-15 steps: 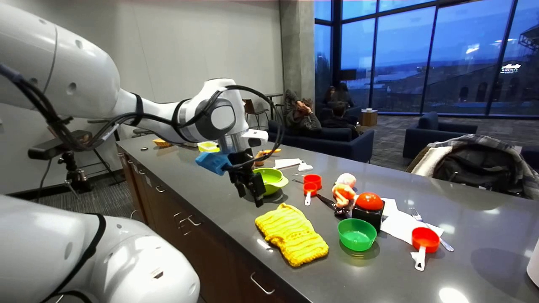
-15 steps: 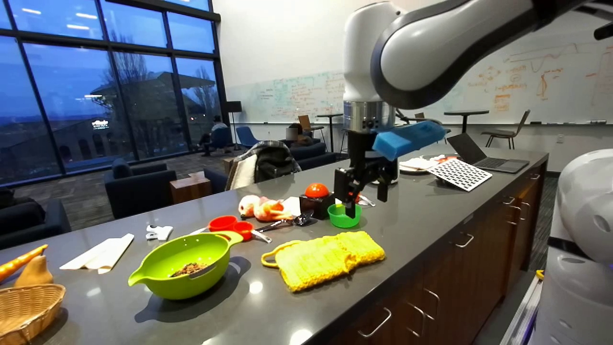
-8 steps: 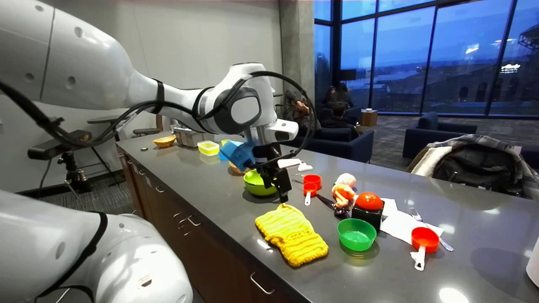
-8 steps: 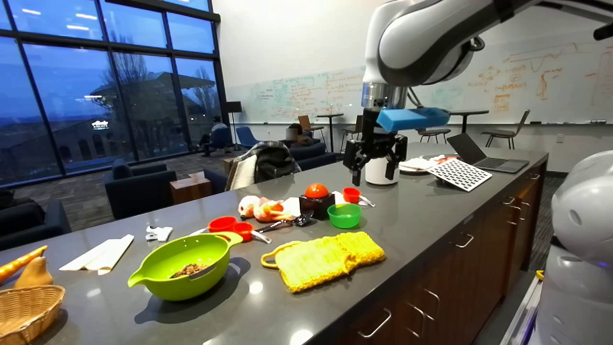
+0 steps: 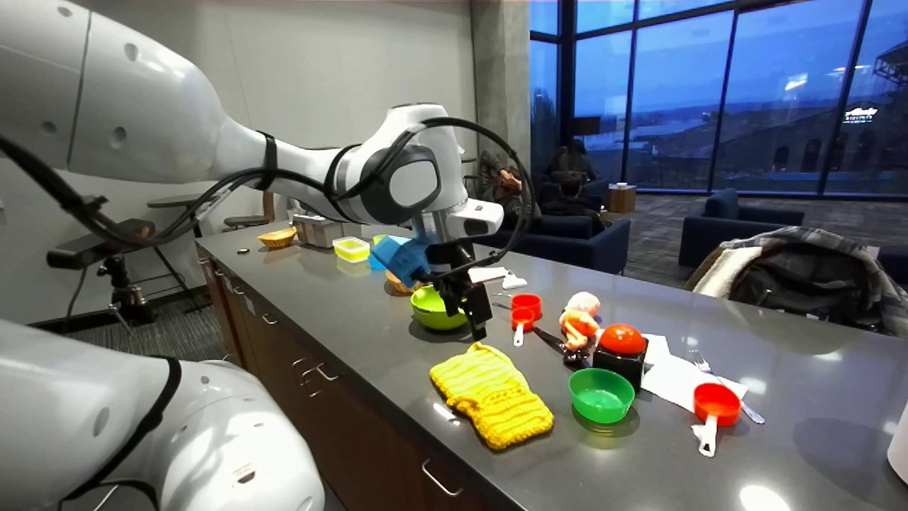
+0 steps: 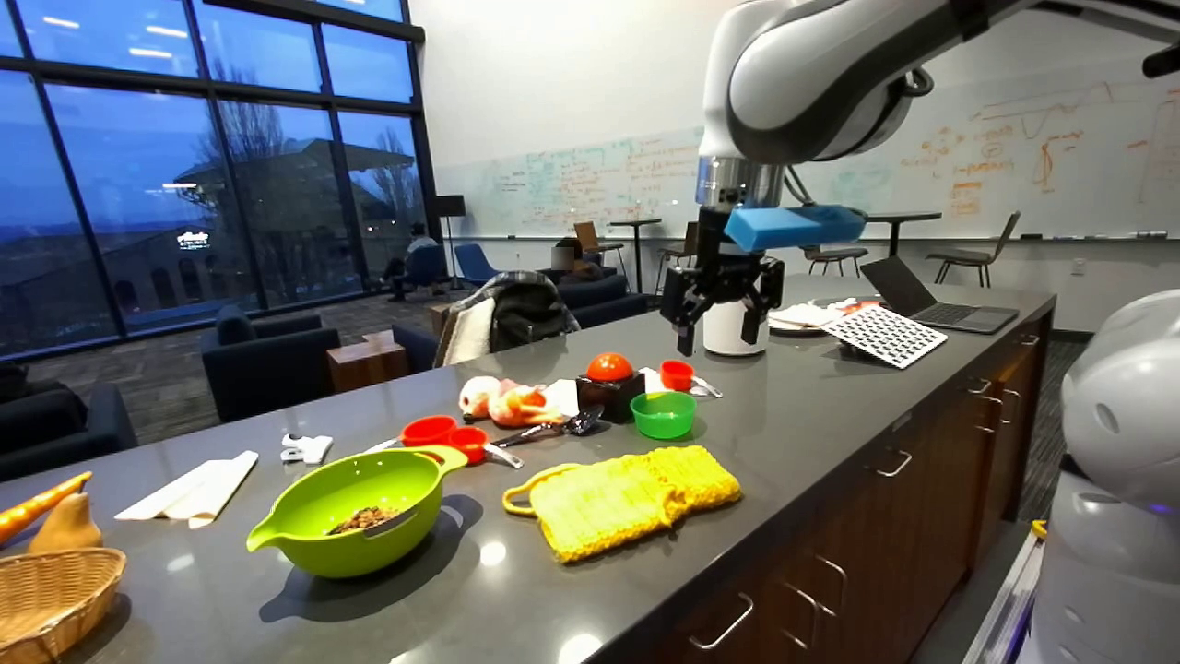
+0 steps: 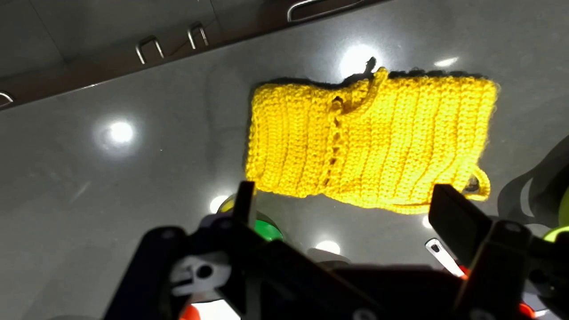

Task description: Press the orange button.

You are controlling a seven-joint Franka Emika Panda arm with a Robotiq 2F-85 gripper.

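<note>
The orange button (image 5: 623, 339) is a shiny dome on a black box (image 5: 618, 370) on the counter. It shows in both exterior views, also here (image 6: 609, 367). In the wrist view I cannot make it out; the gripper's body covers that part. My gripper (image 6: 719, 345) is open and empty, its two black fingers (image 7: 458, 218) wide apart. It hangs in the air above the counter, apart from the button. In the wrist view the gap between the fingertips (image 7: 343, 186) lies over the edge of a yellow knitted cloth (image 7: 378, 138).
A green cup (image 5: 601, 397) stands close to the black box. A doll (image 5: 580, 323), a dark utensil (image 6: 581, 422) and red measuring cups (image 5: 526, 308) lie around it. A lime bowl (image 6: 355, 516) stands farther along. The counter edge (image 7: 191, 55) shows in the wrist view.
Over the first half second the gripper moved to the right and up in an exterior view, and right in both. Since then it has barely moved. The objects are unmoved.
</note>
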